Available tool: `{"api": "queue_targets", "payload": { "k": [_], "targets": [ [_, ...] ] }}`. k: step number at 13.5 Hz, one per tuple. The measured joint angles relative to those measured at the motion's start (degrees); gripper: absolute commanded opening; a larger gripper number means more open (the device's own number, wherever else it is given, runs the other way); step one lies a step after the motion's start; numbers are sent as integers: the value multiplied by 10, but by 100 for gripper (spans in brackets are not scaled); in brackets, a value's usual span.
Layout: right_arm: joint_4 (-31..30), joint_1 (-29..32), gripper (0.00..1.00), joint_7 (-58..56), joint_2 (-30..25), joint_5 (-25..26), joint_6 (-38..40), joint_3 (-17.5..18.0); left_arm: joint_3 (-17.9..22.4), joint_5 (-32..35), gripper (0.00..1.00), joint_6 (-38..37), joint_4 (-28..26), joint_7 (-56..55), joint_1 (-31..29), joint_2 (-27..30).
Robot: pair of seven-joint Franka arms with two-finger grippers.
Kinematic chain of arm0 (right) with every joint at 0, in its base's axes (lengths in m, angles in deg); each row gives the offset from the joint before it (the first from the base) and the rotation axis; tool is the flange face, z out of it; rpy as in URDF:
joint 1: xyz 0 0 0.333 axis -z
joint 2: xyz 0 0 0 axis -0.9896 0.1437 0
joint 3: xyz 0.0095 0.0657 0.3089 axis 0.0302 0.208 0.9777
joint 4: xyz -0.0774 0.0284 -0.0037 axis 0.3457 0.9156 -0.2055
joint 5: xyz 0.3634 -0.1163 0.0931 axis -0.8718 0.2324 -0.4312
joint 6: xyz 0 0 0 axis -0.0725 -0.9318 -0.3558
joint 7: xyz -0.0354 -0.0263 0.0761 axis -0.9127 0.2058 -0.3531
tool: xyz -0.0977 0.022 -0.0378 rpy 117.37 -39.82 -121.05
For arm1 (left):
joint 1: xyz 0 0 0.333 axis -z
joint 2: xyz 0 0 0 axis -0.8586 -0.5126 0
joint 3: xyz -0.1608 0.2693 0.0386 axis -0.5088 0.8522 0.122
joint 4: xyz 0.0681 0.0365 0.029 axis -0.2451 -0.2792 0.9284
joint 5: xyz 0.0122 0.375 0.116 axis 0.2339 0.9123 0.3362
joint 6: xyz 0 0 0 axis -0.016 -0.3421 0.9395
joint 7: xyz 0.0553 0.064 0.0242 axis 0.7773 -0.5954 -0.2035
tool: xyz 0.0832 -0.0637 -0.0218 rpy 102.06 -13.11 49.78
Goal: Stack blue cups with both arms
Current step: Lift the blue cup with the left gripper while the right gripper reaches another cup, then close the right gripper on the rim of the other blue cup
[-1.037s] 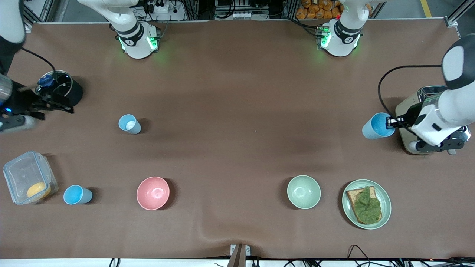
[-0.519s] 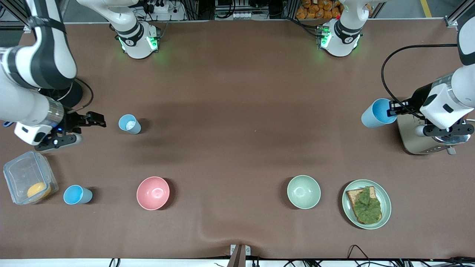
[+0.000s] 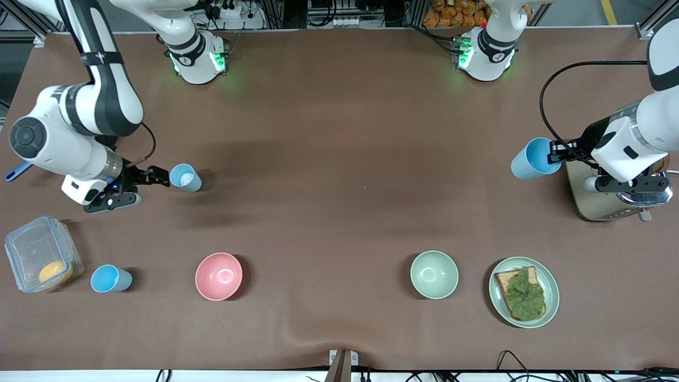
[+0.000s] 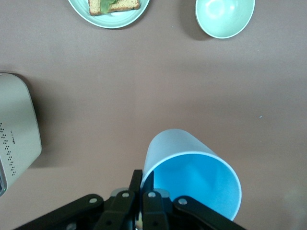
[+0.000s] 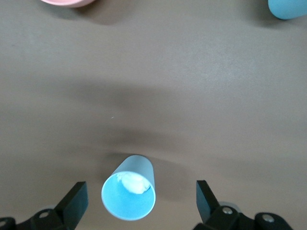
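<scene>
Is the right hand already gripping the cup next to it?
No, the right hand is open, still coming down toward the cup and not touching it.

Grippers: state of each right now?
Left gripper: shut on a blue cup, lifted.
Right gripper: open, coming down toward the whitish-inside cup.
</scene>
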Motion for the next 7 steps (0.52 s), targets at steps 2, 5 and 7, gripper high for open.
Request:
{"api": "queue_targets", "payload": {
  "k": [2, 5, 7],
  "targets": [
    [-35, 1, 100, -1, 4, 0, -41, -2, 0, 0, 0, 0, 0, 0, -1, 0],
    [-55, 6, 100, -16, 6, 0, -56, -3, 1, 0, 0, 0, 0, 0, -3, 0],
    [-62, 11, 100, -36, 12, 0, -66, -4, 2, 0, 0, 0, 0, 0, -4, 0]
  ]
}}
